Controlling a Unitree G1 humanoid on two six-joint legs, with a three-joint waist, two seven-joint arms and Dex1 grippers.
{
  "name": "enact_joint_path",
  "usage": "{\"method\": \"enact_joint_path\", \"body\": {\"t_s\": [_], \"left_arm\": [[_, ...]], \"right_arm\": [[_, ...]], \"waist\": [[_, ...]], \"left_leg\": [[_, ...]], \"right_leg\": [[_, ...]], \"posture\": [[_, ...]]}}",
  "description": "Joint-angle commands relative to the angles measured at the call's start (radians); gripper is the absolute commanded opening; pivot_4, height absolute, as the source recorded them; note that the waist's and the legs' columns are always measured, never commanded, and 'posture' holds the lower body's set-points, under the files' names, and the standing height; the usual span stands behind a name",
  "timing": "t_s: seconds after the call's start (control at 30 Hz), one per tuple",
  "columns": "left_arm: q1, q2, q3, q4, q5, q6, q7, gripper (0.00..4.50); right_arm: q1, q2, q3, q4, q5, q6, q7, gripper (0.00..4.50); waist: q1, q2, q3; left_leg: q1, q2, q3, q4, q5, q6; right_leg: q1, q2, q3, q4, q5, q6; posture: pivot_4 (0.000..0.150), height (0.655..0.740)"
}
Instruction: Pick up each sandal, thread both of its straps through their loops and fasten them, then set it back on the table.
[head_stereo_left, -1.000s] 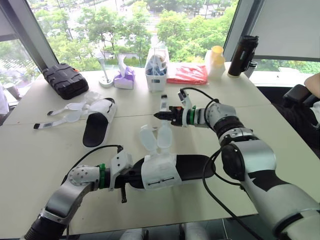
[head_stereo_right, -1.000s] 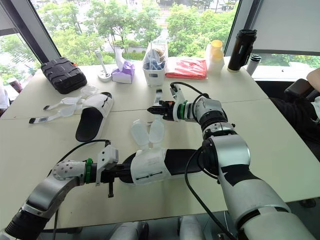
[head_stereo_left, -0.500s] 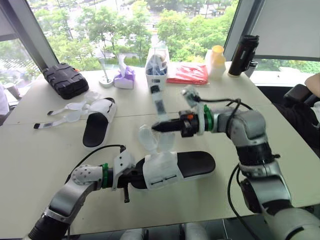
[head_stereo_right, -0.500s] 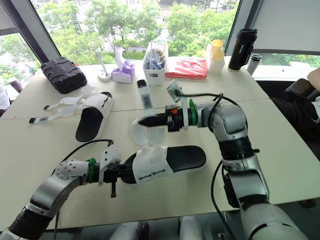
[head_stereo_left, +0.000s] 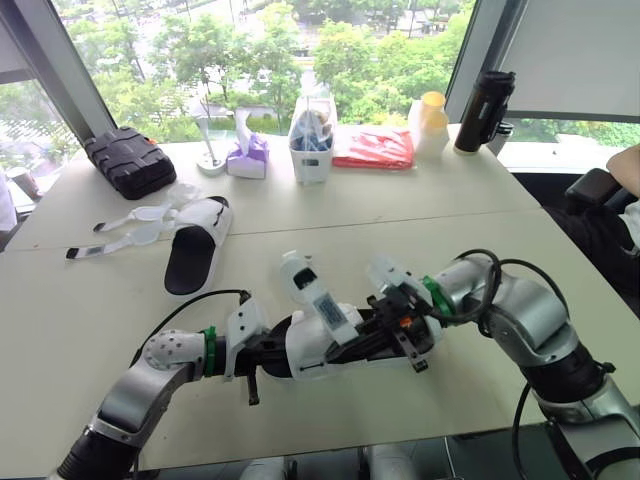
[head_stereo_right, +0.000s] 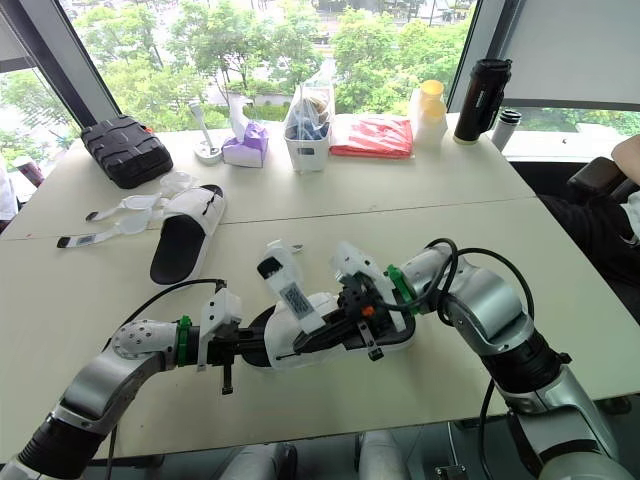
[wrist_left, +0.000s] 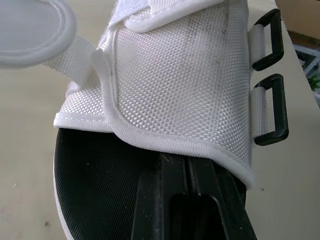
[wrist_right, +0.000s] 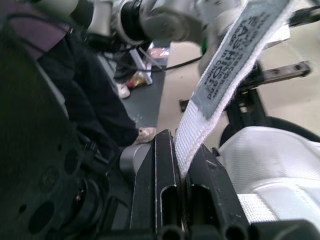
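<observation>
Right gripper (wrist_right: 181, 150) dropped — pinching sandal strap (wrist_right: 235, 55).

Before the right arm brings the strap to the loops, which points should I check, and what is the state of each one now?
1. Left gripper is shut on the near sandal, gripping the sole under the white upper: ok.
2. Right gripper is shut on the strap: ok.
3. Both black loops are empty, with nothing across them: ok.
4. The strap's end is lined up with a loop: cannot tell.
5. The other sandal lies apart on the table, to the robot's left, away from the work: ok.
</observation>
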Motion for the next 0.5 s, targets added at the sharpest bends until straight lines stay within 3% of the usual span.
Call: {"method": "enact_joint_path", "body": {"t_s": [0.03, 0.2, 0.23, 0.5], "left_arm": [[0.032, 0.020, 0.002, -0.014, -0.002, 0.035, 0.004, 0.00], [0.050, 0.024, -0.003, -0.029, -0.007, 0.047, 0.006, 0.00], [0.054, 0.024, -0.005, -0.031, -0.006, 0.047, 0.006, 0.00], [0.052, 0.017, -0.017, -0.030, -0.001, 0.049, 0.009, 0.00]], "right_arm": [[0.021, -0.018, 0.030, -0.060, -0.039, -0.113, 0.022, 1.72], [0.082, -0.078, 0.093, -0.060, -0.193, -0.423, 0.103, 4.27], [0.097, -0.100, 0.104, -0.059, -0.220, -0.486, 0.133, 4.45], [0.171, -0.204, 0.134, -0.015, -0.315, -0.757, 0.239, 4.45]], "waist": [[0.000, 0.000, 0.000], [0.002, 0.000, 0.000], [0.001, 0.000, 0.000], [0.002, 0.000, 0.000]], "left_leg": [[0.000, 0.000, 0.000, 0.000, 0.000, 0.000], [0.000, 0.000, 0.000, 0.000, 0.000, 0.000], [0.001, 0.000, 0.000, 0.000, 0.000, 0.000], [0.003, 0.000, 0.004, 0.000, 0.000, 0.000]], "right_leg": [[0.000, 0.000, 0.000, 0.000, 0.000, 0.000], [0.001, 0.000, 0.000, 0.000, 0.000, 0.000], [0.001, 0.000, 0.000, 0.000, 0.000, 0.000], [0.004, 0.000, 0.000, -0.001, 0.000, 0.000]], "posture": [[0.150, 0.7400], [0.150, 0.7400], [0.150, 0.7400], [0.150, 0.7400]]}}
